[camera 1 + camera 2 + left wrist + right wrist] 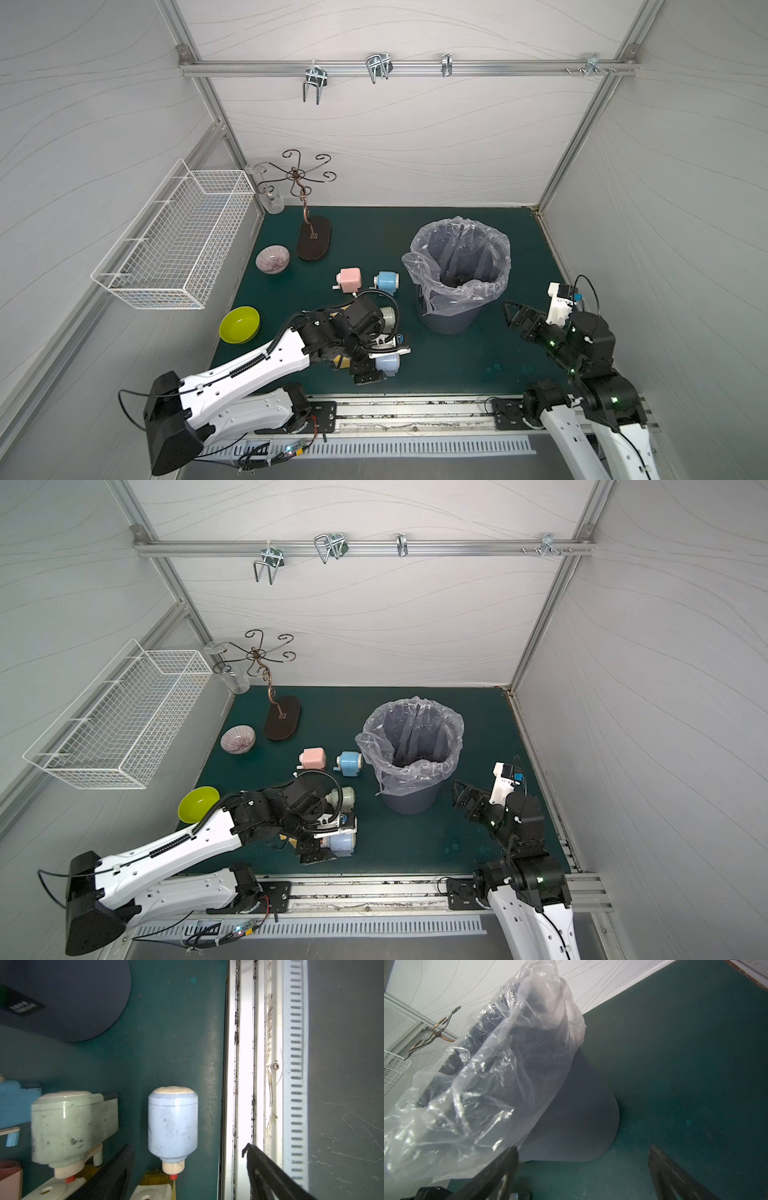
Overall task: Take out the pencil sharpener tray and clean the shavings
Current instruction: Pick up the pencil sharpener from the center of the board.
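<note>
A pale blue pencil sharpener [172, 1124] lies on the green mat near the front edge. My left gripper [188, 1147] is open around it, and both fingers stand clear of its sides. A yellowish piece [154, 1178] shows at its nose end; I cannot tell whether that is the tray. Beside it lies a pale green sharpener [70, 1124]. Dark shavings [235, 1022] dot the front rail. My right gripper [583, 1148] hangs open and empty, low beside the grey bin [451, 320] with its plastic liner.
A pink sharpener [349, 279] and a bright blue one [386, 282] stand left of the bin. A yellow-green bowl [240, 324], a striped bowl [272, 258] and a metal cup stand [313, 243] are on the left. A wire basket [174, 245] hangs on the left wall.
</note>
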### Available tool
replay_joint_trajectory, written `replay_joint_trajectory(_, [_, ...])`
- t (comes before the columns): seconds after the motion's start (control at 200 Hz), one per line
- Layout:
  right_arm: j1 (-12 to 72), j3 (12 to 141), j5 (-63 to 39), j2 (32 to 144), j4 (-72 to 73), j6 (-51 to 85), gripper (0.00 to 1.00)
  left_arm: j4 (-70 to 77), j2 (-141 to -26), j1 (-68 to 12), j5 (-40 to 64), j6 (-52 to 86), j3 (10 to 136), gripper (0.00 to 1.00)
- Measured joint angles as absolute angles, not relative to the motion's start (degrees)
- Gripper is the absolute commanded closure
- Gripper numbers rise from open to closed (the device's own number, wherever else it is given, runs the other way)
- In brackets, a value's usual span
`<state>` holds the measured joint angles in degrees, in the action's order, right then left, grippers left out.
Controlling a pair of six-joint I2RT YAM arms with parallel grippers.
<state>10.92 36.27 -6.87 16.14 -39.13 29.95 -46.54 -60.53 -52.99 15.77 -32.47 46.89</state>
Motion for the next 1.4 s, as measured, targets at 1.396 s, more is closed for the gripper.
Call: replay_joint_trajectory(1.396, [11.66,36.51,-1.58,9.13,-42.09,30.41,0.01,-34.35,-73.63,-57.08,8.51,-32.82,40.4,0.3])
